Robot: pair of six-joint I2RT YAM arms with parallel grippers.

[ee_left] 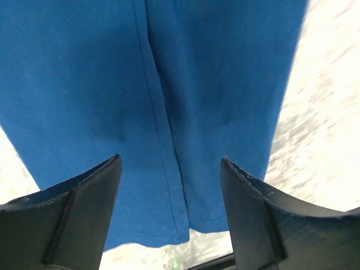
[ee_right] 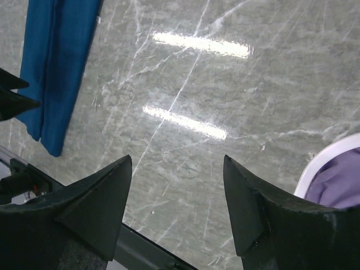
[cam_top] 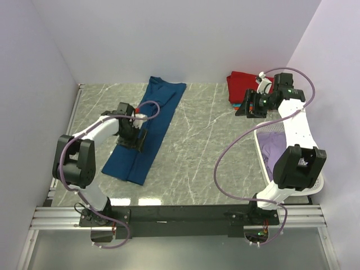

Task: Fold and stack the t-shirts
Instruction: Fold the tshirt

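Overhead, red shirts (cam_top: 241, 84) show; wrist views reveal both jaws spread, left above the blue shirt (ee_left: 169, 84).

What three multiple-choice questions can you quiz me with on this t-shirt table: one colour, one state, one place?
1. The folded t-shirt under the left gripper is: A red; B blue; C purple.
2. The right gripper is: A open and empty; B shut on cloth; C shut on a basket rim.
3. The purple garment lies: A on the folded t-shirt; B in the white basket; C in the right gripper.

Answers: 1 B, blue cloth fills the left wrist view. 2 A, only bare table shows between its spread fingers. 3 B, the white rim curves around it.
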